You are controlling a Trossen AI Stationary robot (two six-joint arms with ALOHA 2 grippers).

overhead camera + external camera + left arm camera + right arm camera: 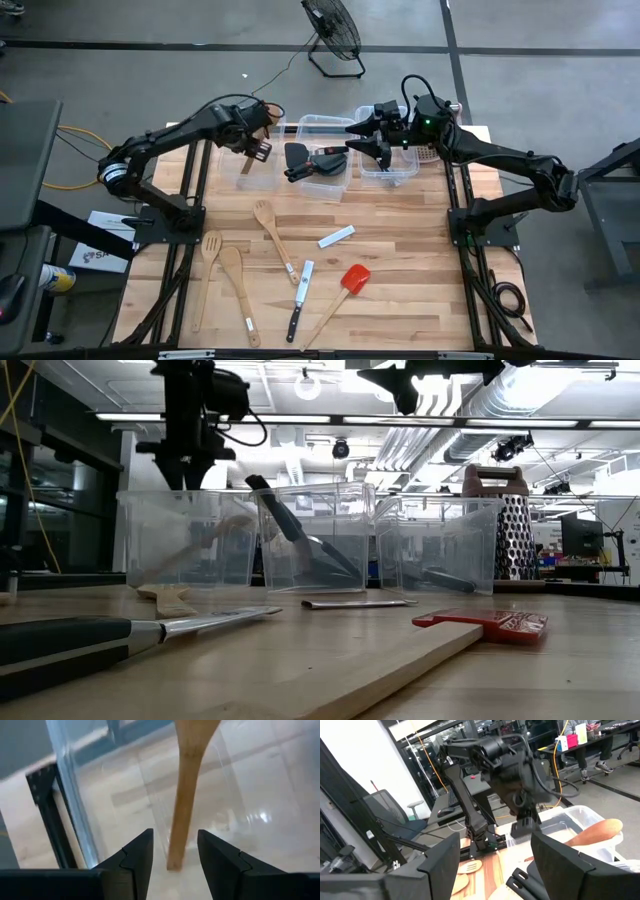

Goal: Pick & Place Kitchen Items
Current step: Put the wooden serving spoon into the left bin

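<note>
A pale wooden utensil [186, 795] stands slanted in the left clear bin [135, 545], its handle end down on the bin's floor and its head leaning toward the bin's wall. My left gripper [175, 862] hangs open just above it, pointing steeply down, with a finger on each side of the handle's line and clear of it. My right gripper [495, 870] waits open and level, high over the middle bin [322, 125] and the right bin [395, 178]. Black turners [315, 163] lean in the middle bin.
On the table's near half lie a slotted wooden spatula [268, 225], a wooden fork-spatula [208, 268], a wooden spoon [238, 292], a black-handled knife [299, 300], a red-headed spatula [342, 292] and a small white piece [336, 236]. A metal box grater [505, 525] stands beside the right bin.
</note>
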